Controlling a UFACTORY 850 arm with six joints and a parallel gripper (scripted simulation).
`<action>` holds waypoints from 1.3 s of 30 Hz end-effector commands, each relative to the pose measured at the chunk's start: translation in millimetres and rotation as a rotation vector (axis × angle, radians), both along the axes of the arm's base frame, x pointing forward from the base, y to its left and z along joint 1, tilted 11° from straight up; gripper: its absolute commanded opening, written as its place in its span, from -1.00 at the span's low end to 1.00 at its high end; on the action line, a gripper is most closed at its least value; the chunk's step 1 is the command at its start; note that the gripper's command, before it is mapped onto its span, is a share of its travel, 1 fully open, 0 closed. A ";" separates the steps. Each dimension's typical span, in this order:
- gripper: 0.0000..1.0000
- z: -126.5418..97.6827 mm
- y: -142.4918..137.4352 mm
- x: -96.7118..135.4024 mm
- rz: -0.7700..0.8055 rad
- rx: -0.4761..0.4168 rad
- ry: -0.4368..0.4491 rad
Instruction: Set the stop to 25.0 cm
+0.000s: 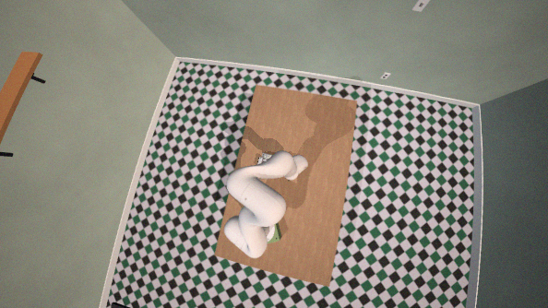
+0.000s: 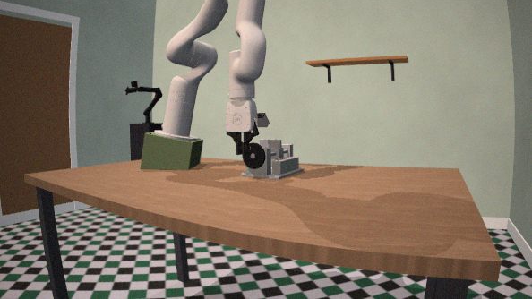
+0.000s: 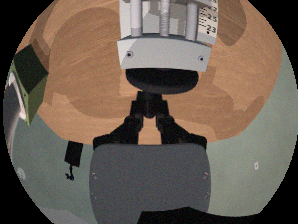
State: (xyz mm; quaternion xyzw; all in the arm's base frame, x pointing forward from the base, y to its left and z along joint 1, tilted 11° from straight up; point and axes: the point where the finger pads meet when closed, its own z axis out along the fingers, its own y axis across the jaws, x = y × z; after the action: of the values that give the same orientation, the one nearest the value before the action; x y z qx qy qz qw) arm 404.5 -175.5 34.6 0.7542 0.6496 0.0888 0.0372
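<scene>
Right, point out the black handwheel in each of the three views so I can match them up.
Top: not in view; the arm covers it, only a bit of the gray fixture shows.
Exterior: handwheel left of centre, at the fixture's near end, with the pincer shut on it.
Wrist: dark disc, edge-on, upper centre.
Shared landmark: green base block.

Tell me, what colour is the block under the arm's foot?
Green block, seen best in the exterior view.

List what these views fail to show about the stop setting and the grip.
- Scale, wrist view: marks too small to read.
- Grey stop fixture, top view: mostly hidden under the white arm.
- Black round handwheel, exterior view: contact with the gripper too small to see.
</scene>
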 end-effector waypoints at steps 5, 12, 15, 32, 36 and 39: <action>-0.88 6.2 -2.4 11.7 0.001 0.008 0.005; -0.88 7.2 -3.8 20.7 0.001 0.008 0.005; -0.88 5.7 -4.9 29.4 0.001 0.007 0.005; -0.88 -28.0 -4.6 49.5 0.001 0.008 0.005; -0.88 -33.5 -3.8 48.1 0.001 0.008 0.005; -0.88 -37.3 -3.3 46.4 0.001 0.008 0.005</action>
State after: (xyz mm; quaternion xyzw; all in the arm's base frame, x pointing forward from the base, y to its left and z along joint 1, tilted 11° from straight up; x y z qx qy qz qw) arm 454.1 -179.6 2.7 0.7540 0.6501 0.0891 0.0293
